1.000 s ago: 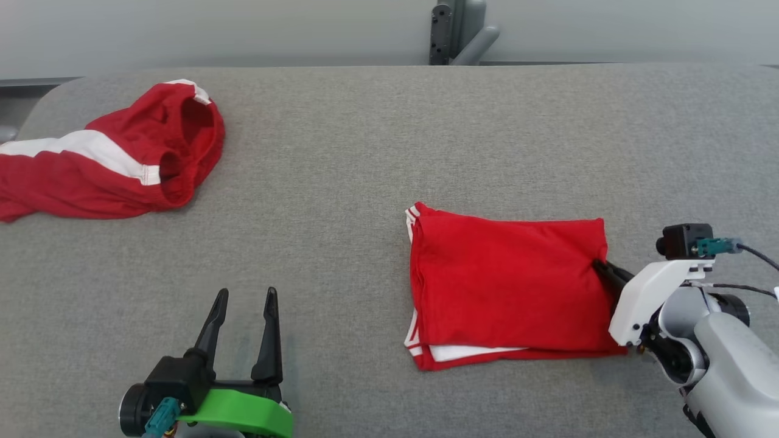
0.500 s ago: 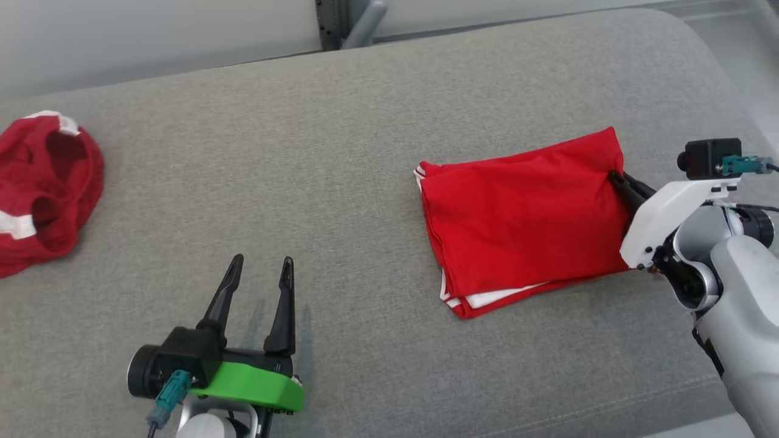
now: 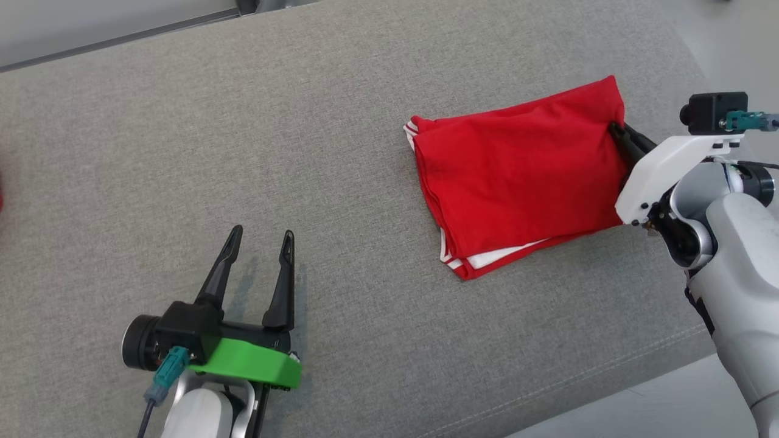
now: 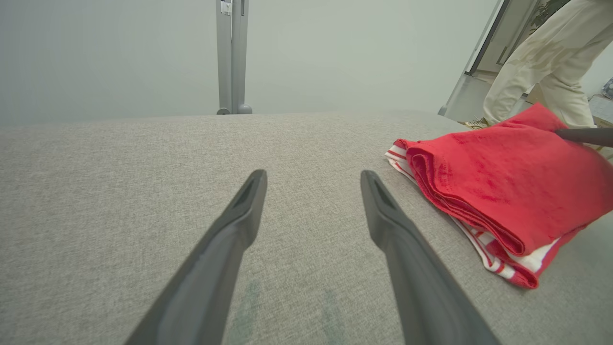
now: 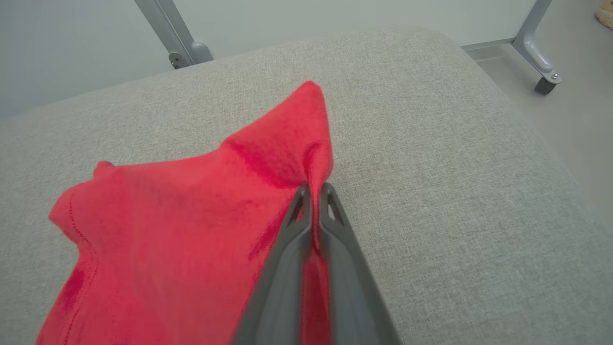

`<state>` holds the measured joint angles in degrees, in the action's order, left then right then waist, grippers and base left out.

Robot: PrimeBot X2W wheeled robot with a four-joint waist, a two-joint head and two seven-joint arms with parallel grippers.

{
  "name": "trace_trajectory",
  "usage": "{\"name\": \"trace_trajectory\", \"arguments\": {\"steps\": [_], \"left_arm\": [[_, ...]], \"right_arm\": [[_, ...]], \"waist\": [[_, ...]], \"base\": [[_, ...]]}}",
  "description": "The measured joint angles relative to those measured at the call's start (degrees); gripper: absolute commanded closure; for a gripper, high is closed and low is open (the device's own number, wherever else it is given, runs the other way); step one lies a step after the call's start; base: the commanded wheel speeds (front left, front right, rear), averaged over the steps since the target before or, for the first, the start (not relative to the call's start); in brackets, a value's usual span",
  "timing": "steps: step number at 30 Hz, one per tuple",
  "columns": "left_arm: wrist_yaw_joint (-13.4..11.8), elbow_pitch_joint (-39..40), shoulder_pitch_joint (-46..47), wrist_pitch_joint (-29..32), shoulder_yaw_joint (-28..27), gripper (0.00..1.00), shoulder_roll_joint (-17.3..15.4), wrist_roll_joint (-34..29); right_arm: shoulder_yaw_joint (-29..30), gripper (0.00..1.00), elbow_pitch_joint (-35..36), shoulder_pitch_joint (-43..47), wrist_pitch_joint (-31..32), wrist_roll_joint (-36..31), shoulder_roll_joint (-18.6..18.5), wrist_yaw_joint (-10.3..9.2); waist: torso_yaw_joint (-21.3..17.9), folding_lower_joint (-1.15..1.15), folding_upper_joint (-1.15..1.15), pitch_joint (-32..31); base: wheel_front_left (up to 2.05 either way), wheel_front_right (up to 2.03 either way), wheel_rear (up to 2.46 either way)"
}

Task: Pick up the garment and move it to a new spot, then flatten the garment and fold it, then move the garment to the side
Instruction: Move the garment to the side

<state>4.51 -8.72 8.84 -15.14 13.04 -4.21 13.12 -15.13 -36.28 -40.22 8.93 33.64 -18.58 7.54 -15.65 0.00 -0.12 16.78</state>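
I see my right gripper [image 3: 616,129] clenched on the right edge of the folded red garment [image 3: 517,176], garment lying near the grey cushion's [image 3: 274,121] right end, my left gripper [image 3: 260,234] spread wide, well apart

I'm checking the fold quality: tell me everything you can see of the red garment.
The red garment is soft, knit-looking cloth with white trim, folded into a rough rectangle of several layers. It lies on the grey padded surface. The right gripper has its jaws shut on its right edge, pinching it up into a peak.
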Motion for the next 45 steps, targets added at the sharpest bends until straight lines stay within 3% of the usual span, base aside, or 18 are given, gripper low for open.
{"name": "trace_trajectory", "arguments": {"steps": [8, 18, 30, 33, 34, 45], "left_arm": [[-0.5, 1.6, 0.1, 0.1, -0.6, 0.0, -1.0, 0.0], [-1.0, 6.4, 0.7, 2.5, -0.7, 0.0, -3.4, -0.9], [-1.6, 11.2, 1.9, 5.1, 0.3, 0.0, -4.7, -2.1], [-2.0, 11.7, 1.9, 5.4, 0.5, 0.0, -4.8, -2.1], [-2.0, 11.8, 1.9, 5.5, 0.5, 0.0, -4.9, -2.1], [-2.1, 10.2, 2.0, 4.4, 1.4, 0.0, -4.2, -1.5]], "right_arm": [[2.8, 1.0, -4.4, -6.4, -1.2, -2.3, -0.7, 0.0], [9.3, 1.0, -13.7, -15.8, -3.8, -8.5, -6.0, 0.0], [15.5, 1.0, -24.2, -22.0, -11.6, -18.1, -7.8, 0.0], [17.3, 0.44, -27.3, -22.9, -13.4, -20.5, -7.4, 0.0], [17.8, 0.0, -28.3, -23.0, -14.1, -21.2, -7.2, 0.0], [20.8, 0.0, -32.8, -25.0, -20.4, -27.8, -3.7, 0.0]], "waist": [[2.2, 0.0, 0.0, 1.0], [4.6, 0.0, 0.0, 4.5], [7.2, 0.0, 0.0, 10.3], [8.0, 0.0, 0.0, 11.3], [8.3, 0.0, 0.0, 11.5], [8.8, 0.0, 0.0, 9.8]], "base": [[0.0, 0.0, 0.0], [0.0, 0.0, 0.0], [0.0, 0.0, 0.0], [0.0, 0.0, 0.0], [0.0, 0.0, 0.0], [0.0, 0.0, 0.0]]}}
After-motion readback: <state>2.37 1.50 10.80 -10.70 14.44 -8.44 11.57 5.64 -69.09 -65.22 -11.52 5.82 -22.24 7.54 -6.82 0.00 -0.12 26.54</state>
